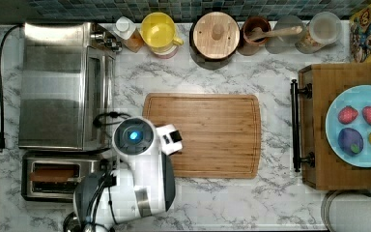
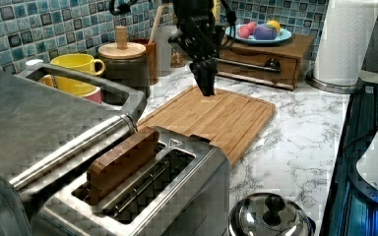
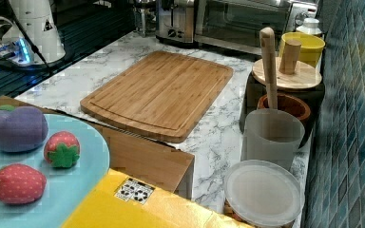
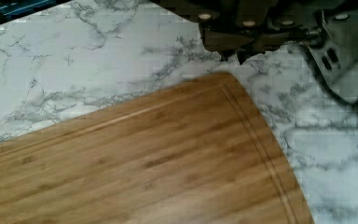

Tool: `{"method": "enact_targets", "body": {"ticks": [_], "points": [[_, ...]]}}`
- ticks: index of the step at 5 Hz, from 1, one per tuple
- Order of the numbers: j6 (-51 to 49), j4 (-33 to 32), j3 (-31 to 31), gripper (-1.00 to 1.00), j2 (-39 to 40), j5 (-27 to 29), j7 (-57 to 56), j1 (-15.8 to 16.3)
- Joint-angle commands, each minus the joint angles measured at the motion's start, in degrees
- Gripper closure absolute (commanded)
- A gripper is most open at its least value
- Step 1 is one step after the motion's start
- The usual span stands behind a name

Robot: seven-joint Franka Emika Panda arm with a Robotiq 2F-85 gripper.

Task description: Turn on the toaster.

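The toaster (image 1: 53,176) is a small steel box at the top view's lower left, with a brown slice (image 1: 53,174) standing in one slot. It fills the foreground of the left view (image 2: 177,187), and its end face shows far back in the right view (image 3: 173,21). My gripper (image 2: 206,87) hangs point-down over the cutting board's (image 2: 216,115) corner nearest the toaster, a short way from the toaster's end. Its fingertips (image 4: 224,55) are pressed together with nothing between them, high above the board's rounded corner (image 4: 228,81). In the top view the arm's wrist (image 1: 135,137) covers the gripper.
A big toaster oven (image 1: 63,84) stands beside the toaster. Mug (image 1: 159,31), lidded jar (image 1: 216,34) and utensil pot (image 1: 256,34) line the tiled wall. A wooden box carries a plate of toy fruit (image 1: 338,133). A pot lid (image 2: 270,216) lies before the toaster.
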Motion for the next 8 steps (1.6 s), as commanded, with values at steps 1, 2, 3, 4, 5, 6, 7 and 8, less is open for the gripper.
{"method": "enact_targets", "body": {"ticks": [1, 2, 3, 4, 5, 6, 7, 8], "points": [[8.0, -7.01, 1.71, 1.0, -11.01, 8.89, -10.8, 6.38], [10.54, -8.77, 1.98, 1.0, -11.85, 10.87, -12.99, 8.69], [10.13, -9.3, 3.13, 1.0, -12.52, 11.67, -14.42, 9.43], [10.05, -10.48, 3.56, 1.0, -12.76, 12.45, -16.83, 9.24], [10.92, -11.86, 2.11, 1.0, -14.1, 15.21, -20.05, 10.29], [12.6, -12.62, 1.02, 1.0, -14.29, 14.31, -19.84, 12.96], [14.06, -12.24, 3.3, 1.0, -11.44, 11.49, -16.61, 12.35], [14.54, -11.64, 5.05, 1.0, -9.23, 9.06, -12.46, 10.9]]}}
